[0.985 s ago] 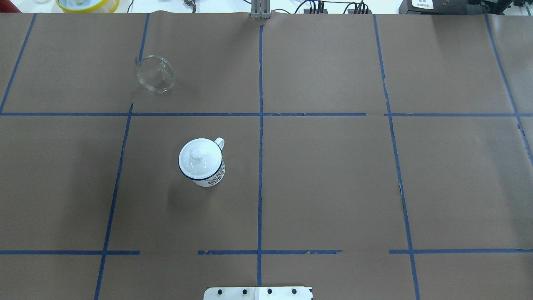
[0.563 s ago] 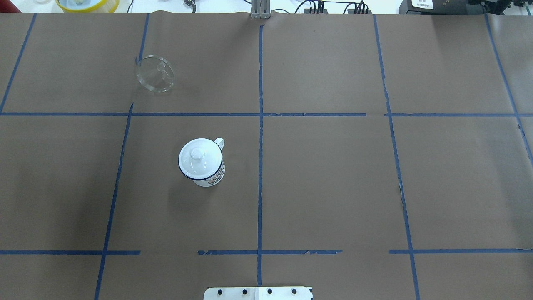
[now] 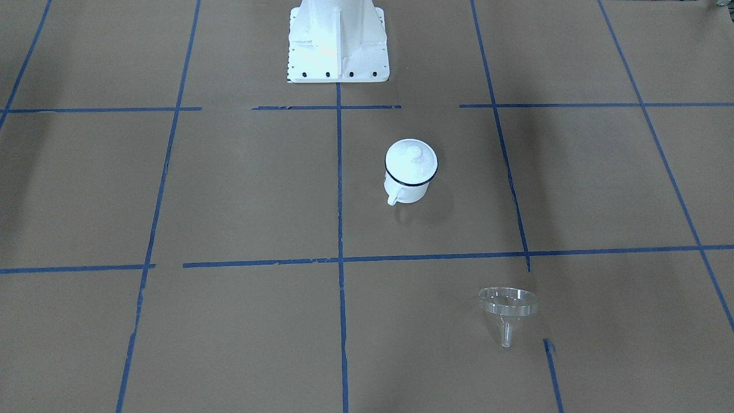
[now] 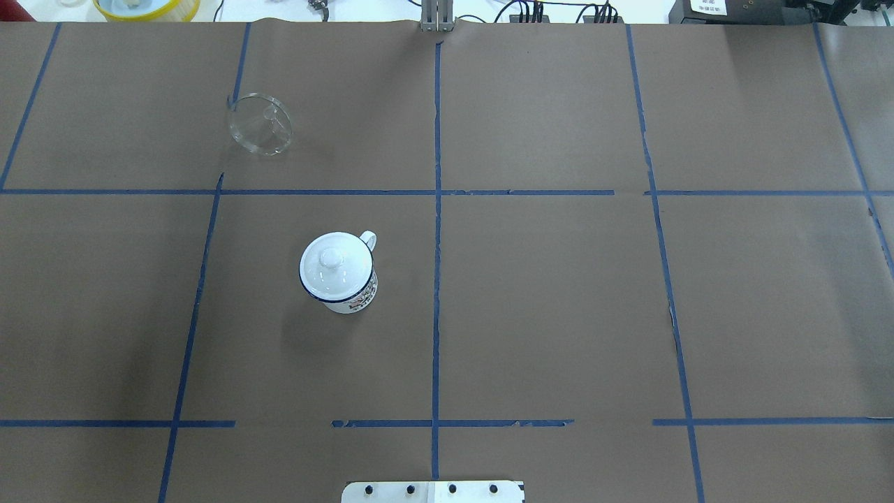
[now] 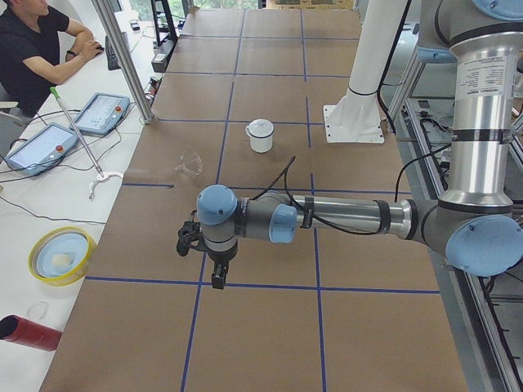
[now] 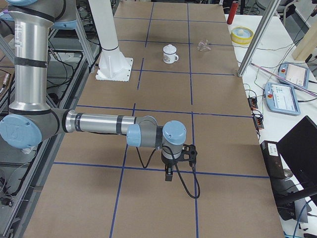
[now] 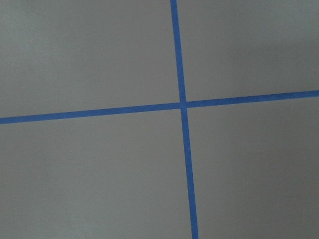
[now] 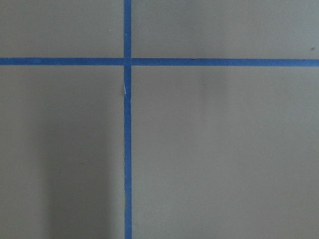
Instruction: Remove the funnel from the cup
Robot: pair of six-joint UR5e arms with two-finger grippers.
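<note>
The clear funnel (image 4: 260, 124) lies on its side on the brown table, far left, apart from the cup; it also shows in the front view (image 3: 507, 304) and the left side view (image 5: 189, 163). The white enamel cup (image 4: 353, 297) stands upright with a white domed lid (image 4: 334, 264) on top, handle toward the far side; it also shows in the front view (image 3: 407, 192). My left gripper (image 5: 216, 280) hangs over the table's left end, far from both. My right gripper (image 6: 169, 176) hangs over the right end. Whether they are open or shut, I cannot tell.
A white stand sits at the near middle edge. A yellow bowl (image 5: 59, 255), a red can (image 5: 29, 333) and tablets (image 5: 100, 113) lie on the white bench beyond the far edge, where an operator (image 5: 33, 49) sits. Blue tape lines grid the table.
</note>
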